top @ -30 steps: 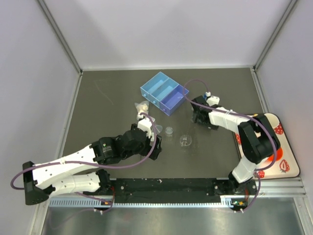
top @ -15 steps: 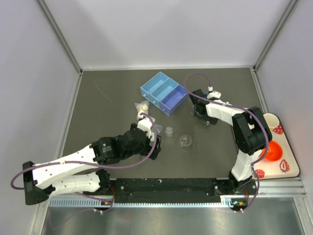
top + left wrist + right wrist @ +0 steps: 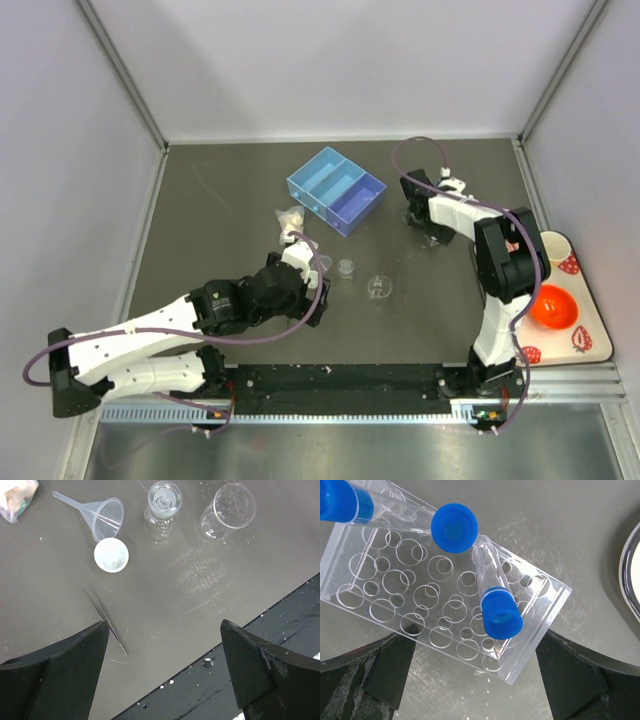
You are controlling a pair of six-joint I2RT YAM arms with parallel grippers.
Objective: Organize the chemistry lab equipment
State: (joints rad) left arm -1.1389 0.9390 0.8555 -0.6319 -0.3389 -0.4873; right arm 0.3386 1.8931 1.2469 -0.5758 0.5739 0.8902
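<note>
In the right wrist view, a clear holed tube rack (image 3: 415,592) lies on the table with three blue-capped test tubes (image 3: 500,611) leaning in it. My right gripper (image 3: 475,642) is open at the rack's near edge, pushing against it; from the top it (image 3: 422,217) covers the rack. The left wrist view holds a small funnel (image 3: 102,516) on its side, a round white dish (image 3: 111,555), a stoppered glass bottle, a clear beaker (image 3: 161,509) (image 3: 229,511) and thin tweezers (image 3: 105,617). My left gripper (image 3: 164,635) (image 3: 316,300) is open and empty, near the tweezers.
A blue divided box (image 3: 337,189) stands at the back centre. A small plastic bag (image 3: 290,216) lies left of it. The strawberry-patterned tray (image 3: 590,330) with an orange bowl (image 3: 548,306) sits at the right edge. A black rail (image 3: 340,378) runs along the front.
My right arm has swung back and to the right, carrying its open gripper against the rack and uncovering the orange bowl. The left arm has stayed still.
</note>
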